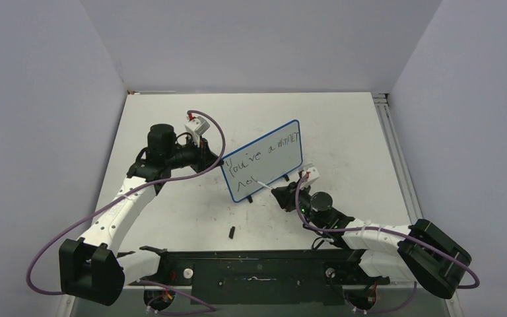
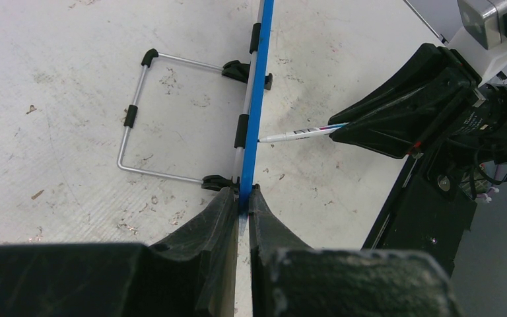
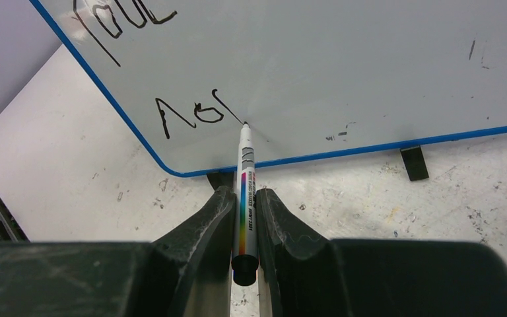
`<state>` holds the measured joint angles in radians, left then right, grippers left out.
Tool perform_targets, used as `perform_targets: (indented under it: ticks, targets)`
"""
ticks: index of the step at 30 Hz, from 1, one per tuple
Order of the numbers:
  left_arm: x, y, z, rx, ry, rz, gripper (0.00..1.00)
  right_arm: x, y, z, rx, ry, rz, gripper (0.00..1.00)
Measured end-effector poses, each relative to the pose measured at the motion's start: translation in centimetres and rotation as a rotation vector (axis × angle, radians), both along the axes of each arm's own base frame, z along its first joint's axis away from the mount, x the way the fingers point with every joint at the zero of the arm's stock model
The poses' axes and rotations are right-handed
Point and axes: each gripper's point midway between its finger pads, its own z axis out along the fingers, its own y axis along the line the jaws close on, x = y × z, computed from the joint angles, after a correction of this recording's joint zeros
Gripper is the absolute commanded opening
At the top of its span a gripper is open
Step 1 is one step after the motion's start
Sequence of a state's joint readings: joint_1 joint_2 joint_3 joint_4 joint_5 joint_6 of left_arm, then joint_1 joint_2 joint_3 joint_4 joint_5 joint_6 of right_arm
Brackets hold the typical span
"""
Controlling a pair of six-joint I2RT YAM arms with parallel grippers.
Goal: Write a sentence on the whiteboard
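On the whiteboard (image 1: pixel 278 169), the sentence (image 1: pixel 254 157) reads "You've a", an unclear word, then "No" and the start of another letter. Right gripper (image 3: pixel 243 199) pinches a marker (image 3: pixel 245 165); left gripper (image 2: pixel 241 201) clamps the board's edge.

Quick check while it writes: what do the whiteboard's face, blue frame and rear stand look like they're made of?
Whiteboard face: glossy white, soft glare, likely coated melamine or steel; can't tell which. Blue frame: smooth, probably plastic. Rear stand: bare silvery wire, seemingly metal, with black sleeves, probably plastic or rubber.
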<state>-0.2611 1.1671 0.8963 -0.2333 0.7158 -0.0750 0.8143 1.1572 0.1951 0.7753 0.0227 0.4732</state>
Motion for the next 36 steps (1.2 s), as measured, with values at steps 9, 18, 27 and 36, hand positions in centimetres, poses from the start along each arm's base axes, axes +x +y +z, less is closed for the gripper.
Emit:
perform_targets:
  ticks: [9, 18, 27, 36]
  targets:
    - [0.0, 0.0, 0.0, 0.0, 0.0, 0.0, 0.0, 0.6, 0.5, 2.2, 0.024, -0.048, -0.002, 0.05]
    - [0.0, 0.0, 0.0, 0.002, 0.0, 0.003, 0.0, 0.7, 0.5, 2.2, 0.024, -0.049, -0.004, 0.05]
    - [0.0, 0.0, 0.0, 0.0, 0.0, 0.0, 0.0, 0.1, -0.6, -0.1, -0.014, -0.005, -0.025, 0.05]
    - [0.0, 0.0, 0.0, 0.0, 0.0, 0.0, 0.0, 0.1, -1.0, -0.7, -0.031, 0.0, -0.037, 0.05]
